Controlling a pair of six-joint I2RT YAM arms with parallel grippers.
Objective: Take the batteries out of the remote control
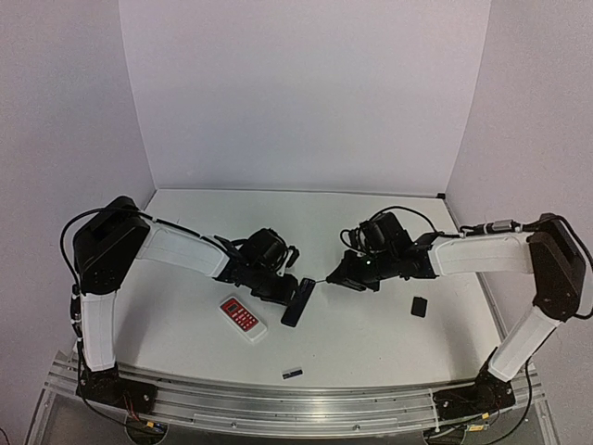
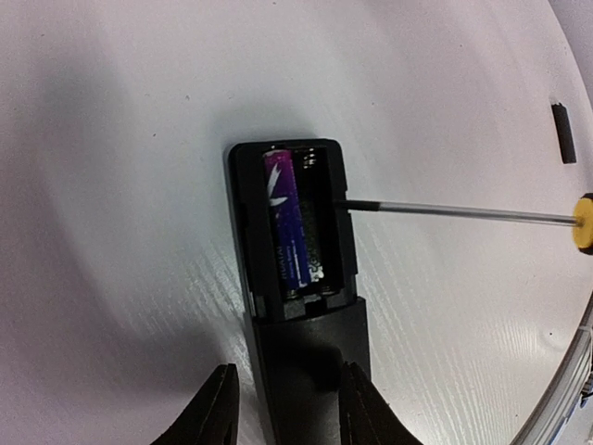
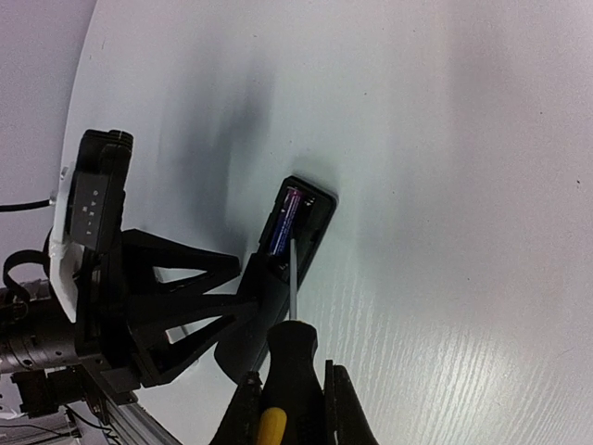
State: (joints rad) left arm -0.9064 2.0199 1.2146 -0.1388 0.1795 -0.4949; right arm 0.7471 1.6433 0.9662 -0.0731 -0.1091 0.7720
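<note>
Right, the right gripper [image 3: 292, 400] is clamped on the screwdriver [image 3: 293, 348], its tip at the rim of the empty slot in the black remote [image 2: 310, 338], beside the purple battery [image 2: 285, 222] lying in the bay. The left gripper [image 2: 287, 385] straddles the remote's body; whether it pinches, I can't tell. A second battery [image 1: 292, 373] lies apart on the table [image 1: 371, 343].

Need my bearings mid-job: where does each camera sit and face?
Top external: above, behind the robot, facing down at the table; left arm, right arm show.
Left wrist: behind the left claw, facing the black remote, battery bay open.
Right wrist: behind the right claw, facing along the screwdriver to the remote.
Shared: both wrists show remote, screwdriver.
</note>
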